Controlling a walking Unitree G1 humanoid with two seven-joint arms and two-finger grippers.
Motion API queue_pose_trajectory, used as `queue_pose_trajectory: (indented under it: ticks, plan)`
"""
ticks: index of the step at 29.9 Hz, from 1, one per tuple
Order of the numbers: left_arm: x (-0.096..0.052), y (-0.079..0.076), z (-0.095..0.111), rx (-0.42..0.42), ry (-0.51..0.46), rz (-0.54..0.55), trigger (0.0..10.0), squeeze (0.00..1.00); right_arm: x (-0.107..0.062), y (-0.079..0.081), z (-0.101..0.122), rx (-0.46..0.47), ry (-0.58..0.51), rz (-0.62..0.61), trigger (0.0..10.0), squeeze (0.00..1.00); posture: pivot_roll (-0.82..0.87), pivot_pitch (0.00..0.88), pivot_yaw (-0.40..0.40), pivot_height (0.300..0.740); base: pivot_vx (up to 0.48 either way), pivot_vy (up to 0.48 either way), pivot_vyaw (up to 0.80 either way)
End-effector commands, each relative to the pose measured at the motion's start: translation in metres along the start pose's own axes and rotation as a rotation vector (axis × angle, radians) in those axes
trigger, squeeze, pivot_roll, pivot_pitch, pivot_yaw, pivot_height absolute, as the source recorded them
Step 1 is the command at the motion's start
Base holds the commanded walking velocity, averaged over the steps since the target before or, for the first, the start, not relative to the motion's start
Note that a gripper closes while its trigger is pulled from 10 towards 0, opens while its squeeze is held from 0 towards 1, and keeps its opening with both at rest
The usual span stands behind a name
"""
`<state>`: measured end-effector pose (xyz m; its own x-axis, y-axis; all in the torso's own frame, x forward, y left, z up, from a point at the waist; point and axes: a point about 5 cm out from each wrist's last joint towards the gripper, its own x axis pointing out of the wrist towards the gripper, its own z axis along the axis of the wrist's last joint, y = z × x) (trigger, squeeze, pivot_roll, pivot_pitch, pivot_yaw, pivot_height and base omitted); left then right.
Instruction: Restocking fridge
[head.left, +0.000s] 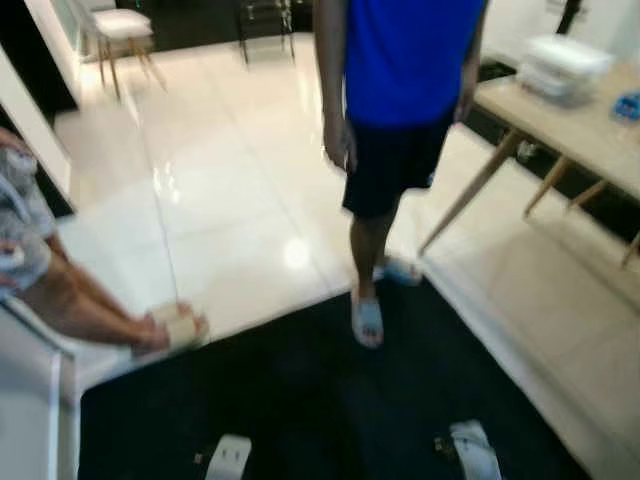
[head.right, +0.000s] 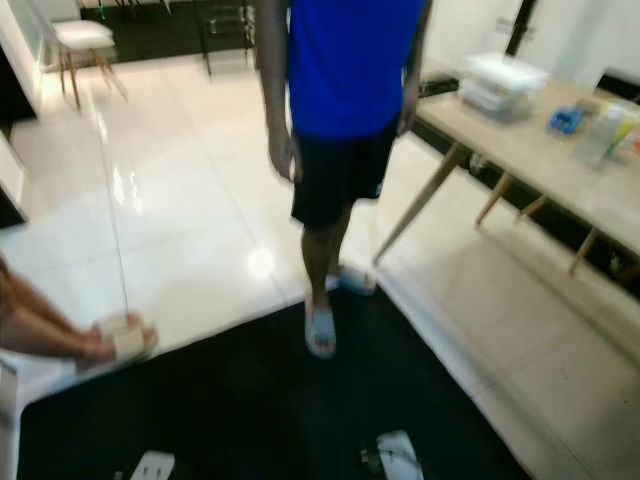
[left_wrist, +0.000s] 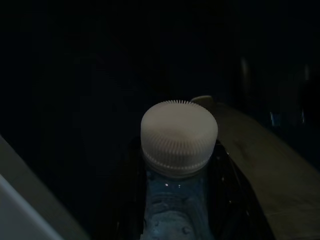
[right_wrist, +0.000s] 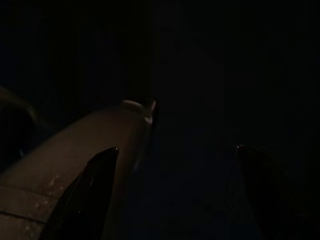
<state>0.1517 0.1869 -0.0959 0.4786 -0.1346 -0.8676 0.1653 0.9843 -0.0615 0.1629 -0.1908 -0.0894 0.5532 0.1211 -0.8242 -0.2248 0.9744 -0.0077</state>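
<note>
Clear water bottle (left_wrist: 175, 210) sits gripped in the left tool (left_wrist: 175, 200), the right tool (right_wrist: 175, 195) hangs open, so next comes finding the fridge.

Blue shirt (head.left: 405, 55), black rug (head.left: 320, 400), white ribbed bottle cap (left_wrist: 179, 135).

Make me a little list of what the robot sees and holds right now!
left gripper: shut on a clear plastic water bottle with a white ribbed cap
right gripper: open, holding nothing, in the dark
ahead: person in a blue shirt, black shorts, pale blue slippers, standing at the black rug's edge
robot's right: light wooden table with white stacked containers
robot's left: seated person's legs
</note>
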Motion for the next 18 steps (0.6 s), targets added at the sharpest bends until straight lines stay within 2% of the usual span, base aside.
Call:
queue_pose_trajectory:
  ticks: [1,18]
  plan:
    - [-0.0001,-0.0125,-0.0168,-0.01,0.064,-0.049,10.0,0.0,-0.0003,0.0064,-0.0077,0.001,0.03,0.016,10.0,0.0,-0.09,0.116,-0.021,0.74,0.48,0.0,0.0]
    - [0.0001,-0.0121,-0.015,-0.001,0.06,-0.05,10.0,0.0,-0.0007,0.0058,-0.0089,-0.005,0.035,0.012,10.0,0.0,-0.09,0.106,-0.021,0.74,0.48,0.0,0.0]
